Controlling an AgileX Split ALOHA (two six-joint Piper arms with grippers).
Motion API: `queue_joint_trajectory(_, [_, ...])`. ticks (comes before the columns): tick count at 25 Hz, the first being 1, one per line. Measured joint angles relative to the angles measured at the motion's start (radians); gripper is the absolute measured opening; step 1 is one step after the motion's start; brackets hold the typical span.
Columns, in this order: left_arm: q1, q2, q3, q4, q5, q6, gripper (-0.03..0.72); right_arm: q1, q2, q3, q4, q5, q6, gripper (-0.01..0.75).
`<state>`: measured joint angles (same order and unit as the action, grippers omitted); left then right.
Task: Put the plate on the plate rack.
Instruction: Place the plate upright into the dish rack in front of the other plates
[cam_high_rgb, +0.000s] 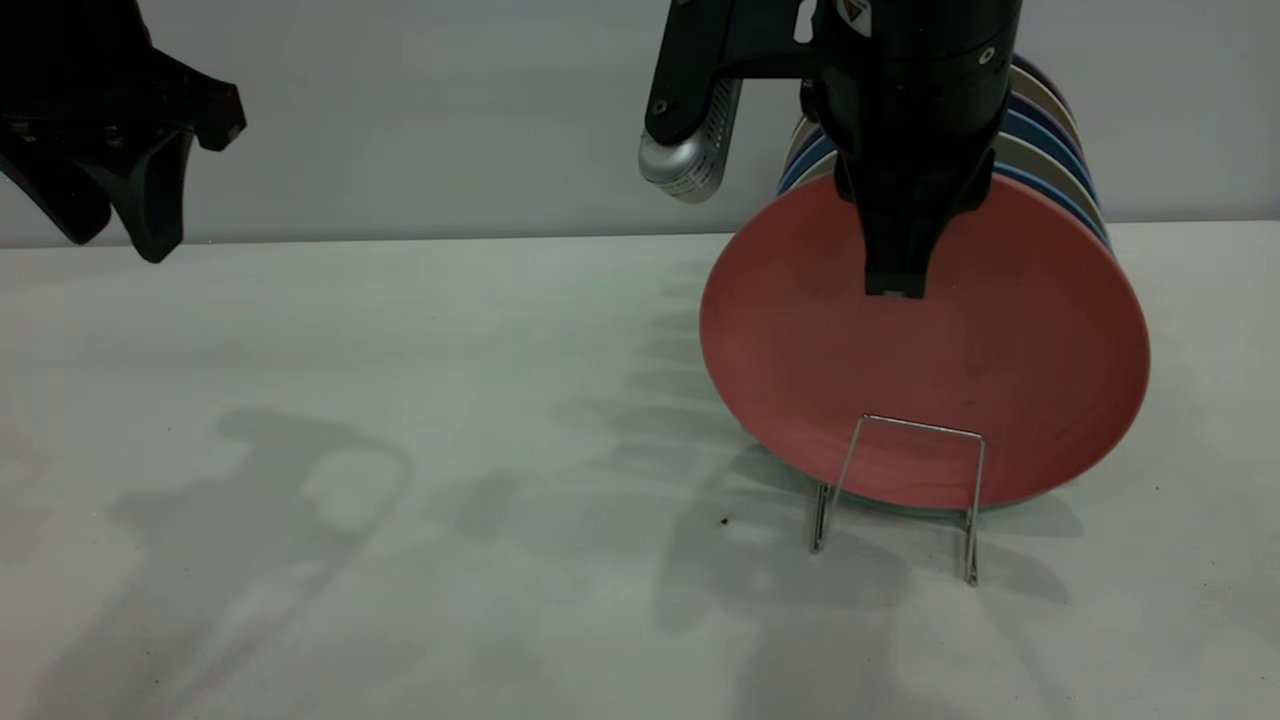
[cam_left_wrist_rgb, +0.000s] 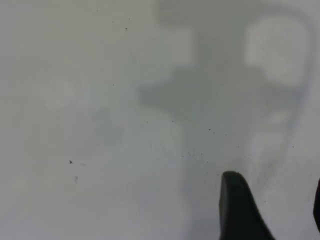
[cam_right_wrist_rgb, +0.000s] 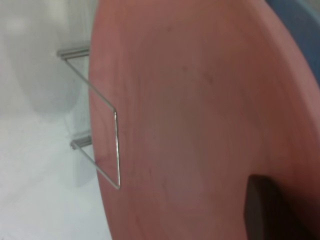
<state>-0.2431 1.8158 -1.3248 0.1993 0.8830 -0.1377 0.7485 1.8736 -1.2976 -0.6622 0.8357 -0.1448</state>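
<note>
The salmon-pink plate (cam_high_rgb: 900, 400) stands almost upright on its edge at the right of the table. Its lower edge sits behind the front loop of the silver wire plate rack (cam_high_rgb: 925, 426). My right gripper (cam_high_rgb: 893, 285) comes down from above and is shut on the plate's top rim, with one finger on the front face and the other hidden behind. In the right wrist view the plate (cam_right_wrist_rgb: 200, 125) fills the picture, with the rack loop (cam_right_wrist_rgb: 116, 150) in front of it and one finger (cam_right_wrist_rgb: 265, 205) on it. My left gripper (cam_high_rgb: 115, 240) hangs open and empty at the far left.
Several blue, cream and purple plates (cam_high_rgb: 1060, 150) stand in the rack right behind the pink one; a blue one (cam_right_wrist_rgb: 300, 30) shows in the right wrist view. The left wrist view shows bare white table (cam_left_wrist_rgb: 100, 125) under the left gripper (cam_left_wrist_rgb: 275, 200).
</note>
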Motion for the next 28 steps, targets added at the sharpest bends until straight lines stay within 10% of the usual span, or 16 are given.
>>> queue_joint_trajectory(10, [0.000,0.000,0.000,0.000,0.000,0.000,0.402,-0.001,0.000,0.000,0.023,0.018,0.009,0.300])
queue_joint_trajectory(28, [0.000,0.000,0.000,0.001,0.027,0.044,0.402,-0.001,-0.098,0.000,0.096,0.111,0.020,0.391])
